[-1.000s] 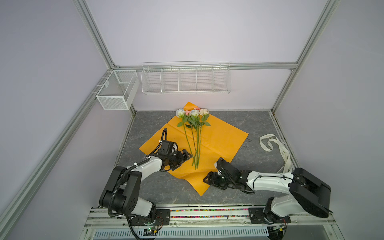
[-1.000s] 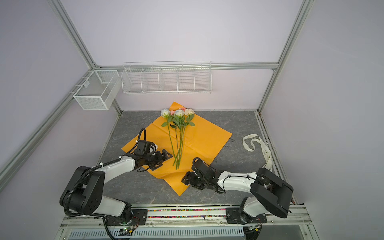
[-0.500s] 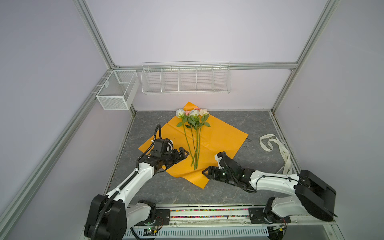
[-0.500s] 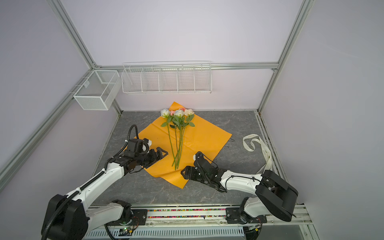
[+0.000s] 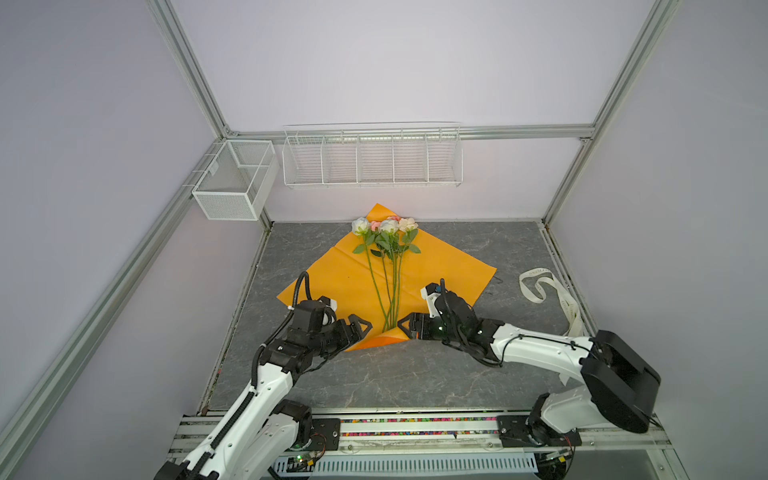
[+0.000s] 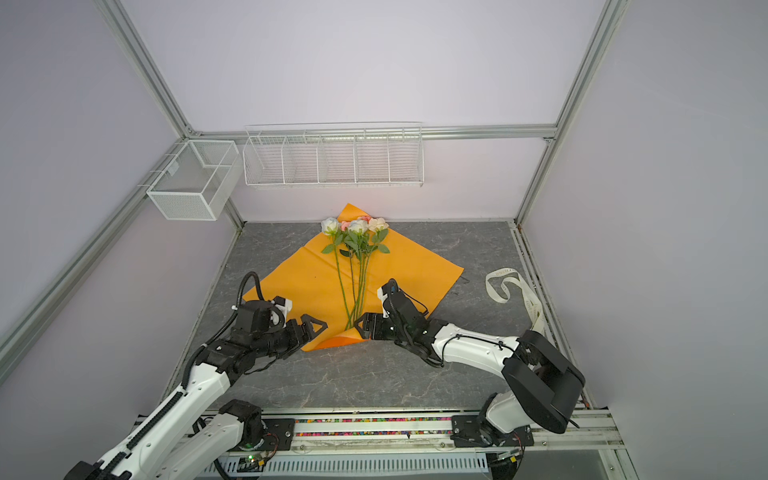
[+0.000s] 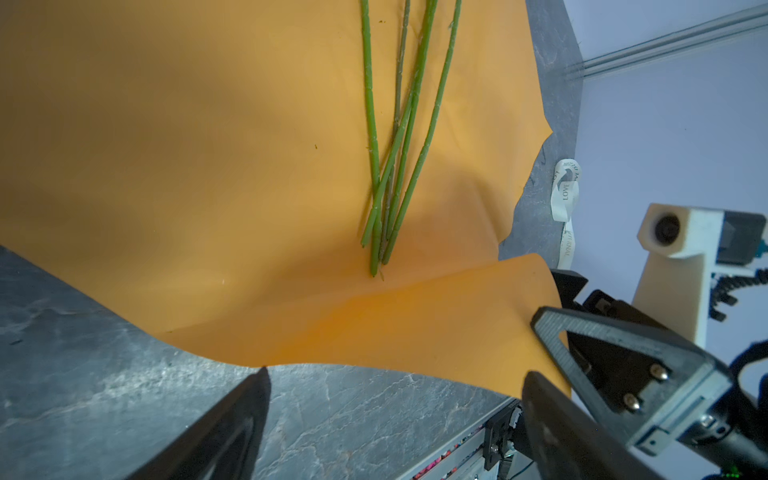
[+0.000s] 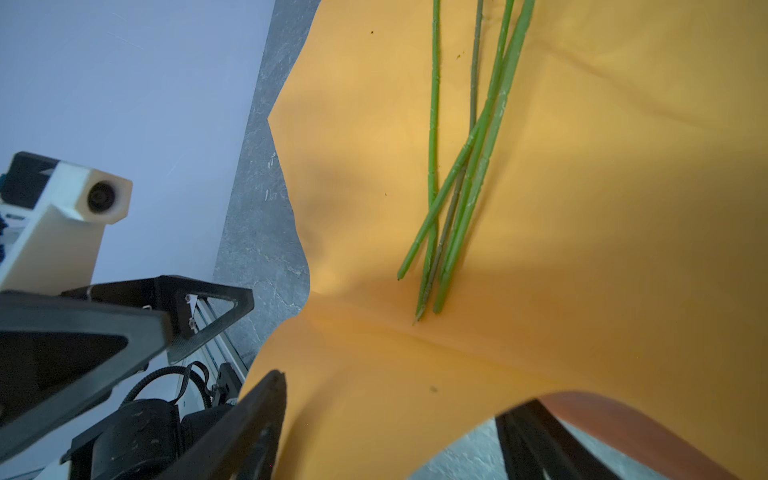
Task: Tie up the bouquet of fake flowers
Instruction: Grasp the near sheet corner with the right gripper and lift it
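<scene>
1. I see my right gripper (image 5: 405, 328) has shifted toward 11 o'clock. It now sits just beside the stem ends of the bouquet of fake flowers (image 5: 388, 286), at their 3 o'clock.
2. The 6 o'clock corner of the orange paper (image 5: 449, 270) no longer lies flat. It is curled up toward 12 o'clock, so the sheet now ends just below the stem tips.
3. My left gripper (image 5: 363, 329) has dropped slightly toward 6 o'clock, and its arm has unfolded from its crouch.
4. The two grippers now face each other more closely across that raised corner.
</scene>
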Available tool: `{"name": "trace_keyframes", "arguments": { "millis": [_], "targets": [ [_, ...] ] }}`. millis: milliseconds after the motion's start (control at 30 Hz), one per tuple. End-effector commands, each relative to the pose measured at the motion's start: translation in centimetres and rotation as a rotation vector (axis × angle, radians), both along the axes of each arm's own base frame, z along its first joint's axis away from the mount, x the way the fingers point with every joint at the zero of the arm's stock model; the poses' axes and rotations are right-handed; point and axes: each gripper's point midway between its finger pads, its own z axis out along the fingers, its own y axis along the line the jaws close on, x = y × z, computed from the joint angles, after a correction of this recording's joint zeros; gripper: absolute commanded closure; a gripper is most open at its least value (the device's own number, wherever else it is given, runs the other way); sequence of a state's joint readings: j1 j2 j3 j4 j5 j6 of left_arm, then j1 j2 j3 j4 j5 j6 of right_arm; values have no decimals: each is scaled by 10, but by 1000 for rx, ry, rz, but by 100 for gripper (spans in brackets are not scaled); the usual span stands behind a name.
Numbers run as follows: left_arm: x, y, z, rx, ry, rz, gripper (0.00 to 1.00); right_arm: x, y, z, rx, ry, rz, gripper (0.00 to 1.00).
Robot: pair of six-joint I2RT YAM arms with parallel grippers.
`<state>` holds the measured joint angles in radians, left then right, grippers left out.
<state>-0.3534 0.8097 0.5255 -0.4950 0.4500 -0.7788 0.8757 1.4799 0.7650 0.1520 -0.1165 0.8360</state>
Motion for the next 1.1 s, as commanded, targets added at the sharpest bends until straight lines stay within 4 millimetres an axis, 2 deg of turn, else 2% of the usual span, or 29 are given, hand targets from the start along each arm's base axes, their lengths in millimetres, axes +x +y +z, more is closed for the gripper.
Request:
{"name": "trace_keyframes", "arguments": {
  "millis": [0,133,267,333,467,500,633,700,867,1067],
  "targets": [
    [-4,2,4,-9,3,11,11,-2,-2,-15,-73,57,30,20],
    [-4,1,7,-14,-13,-3,18,10,-3,-27,-71,109,0,20],
    [-2,-15,11,-79,-23,-74,31,30,-8,-31,-44,136,-47,20],
    [-1,-22,9,-95,-14,-111,34,36,-11,-37,-39,175,-68,20],
    [4,-38,3,-111,4,-171,35,39,-10,-50,-8,249,-64,19],
    [8,-41,2,-119,8,-174,35,46,-1,-40,31,236,-52,19],
    [23,-47,-5,-110,11,-171,35,49,5,-38,51,247,-36,14],
    [33,-51,-9,-106,11,-165,35,49,2,-41,31,260,-50,11],
    [49,-55,-26,-82,45,-145,35,48,-11,-49,-25,276,-97,11],
    [61,-55,-49,-30,85,-134,35,46,-20,-31,-47,214,-87,10]
  ]
}}
